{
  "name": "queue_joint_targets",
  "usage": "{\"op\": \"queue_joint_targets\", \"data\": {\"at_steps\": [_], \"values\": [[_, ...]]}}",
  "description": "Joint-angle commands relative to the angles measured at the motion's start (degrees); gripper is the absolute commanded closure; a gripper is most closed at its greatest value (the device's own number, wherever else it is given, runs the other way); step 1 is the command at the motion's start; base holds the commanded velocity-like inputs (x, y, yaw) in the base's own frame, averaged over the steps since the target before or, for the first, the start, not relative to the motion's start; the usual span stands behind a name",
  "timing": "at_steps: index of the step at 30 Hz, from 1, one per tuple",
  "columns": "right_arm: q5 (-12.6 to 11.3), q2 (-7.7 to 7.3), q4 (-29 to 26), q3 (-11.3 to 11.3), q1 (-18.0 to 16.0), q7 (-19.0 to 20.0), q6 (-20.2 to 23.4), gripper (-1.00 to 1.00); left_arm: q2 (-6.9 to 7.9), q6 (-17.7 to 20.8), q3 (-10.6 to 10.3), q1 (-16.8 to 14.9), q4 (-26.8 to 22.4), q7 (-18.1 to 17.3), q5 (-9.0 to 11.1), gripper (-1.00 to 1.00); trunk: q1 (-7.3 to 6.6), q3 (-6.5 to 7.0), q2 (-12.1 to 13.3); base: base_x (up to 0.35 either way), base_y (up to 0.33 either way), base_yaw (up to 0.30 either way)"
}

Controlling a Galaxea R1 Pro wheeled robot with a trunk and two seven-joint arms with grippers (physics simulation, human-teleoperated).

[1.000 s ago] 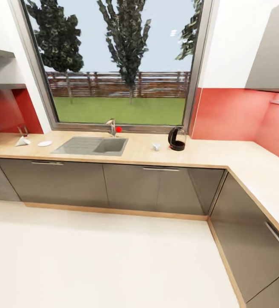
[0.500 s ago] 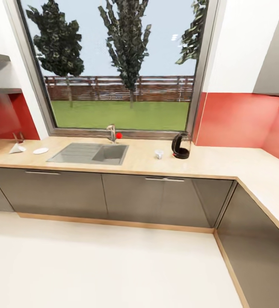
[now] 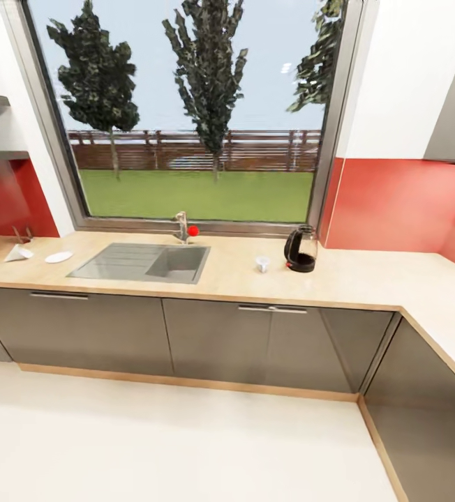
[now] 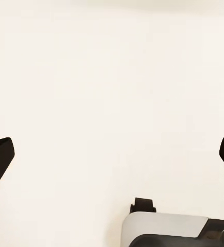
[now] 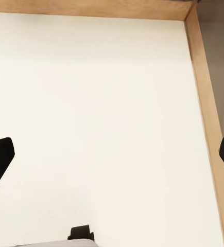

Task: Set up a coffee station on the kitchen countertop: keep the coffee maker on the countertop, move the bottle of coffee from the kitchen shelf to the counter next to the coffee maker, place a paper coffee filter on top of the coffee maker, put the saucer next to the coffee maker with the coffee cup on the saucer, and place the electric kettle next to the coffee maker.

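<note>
Wrist views: left gripper (image 4: 112, 154) and right gripper (image 5: 112, 154) jaws wide, empty.

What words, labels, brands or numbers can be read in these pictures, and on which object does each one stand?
None: no readable text stands on anything in the views.
electric kettle: dark body, no brand or marking visible.
coffee cup, saucer and paper coffee filter: plain white, too small to show any print.
Cabinet fronts and kitchen countertop: no labels or signs.
</note>
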Motion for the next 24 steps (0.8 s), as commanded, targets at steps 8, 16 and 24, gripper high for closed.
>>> {"op": "queue_joint_targets", "data": {"at_steps": [8, 16, 24], "values": [[0.56, 0.06, 0.04, -0.29, -0.07, 0.03, -0.19, -1.0, -0.14, -0.2, 0.0, -0.06, 0.05, 0.05, 0.06, -1.0, 0.04, 0.52, -0.11, 0.023, 0.0, 0.129], [0.57, 0.18, 0.04, -0.3, -0.07, -0.12, -0.19, -1.0, -0.15, -0.2, -0.01, -0.06, 0.05, 0.04, 0.0, -1.0, 0.04, 1.02, -0.11, 0.001, 0.0, 0.2], [0.56, 0.21, 0.04, -0.31, -0.07, -0.15, -0.19, -1.0, -0.15, -0.2, -0.01, -0.06, 0.05, 0.03, 0.0, -1.0, 0.04, 1.1, -0.11, 0.0, 0.0, 0.268]]}}
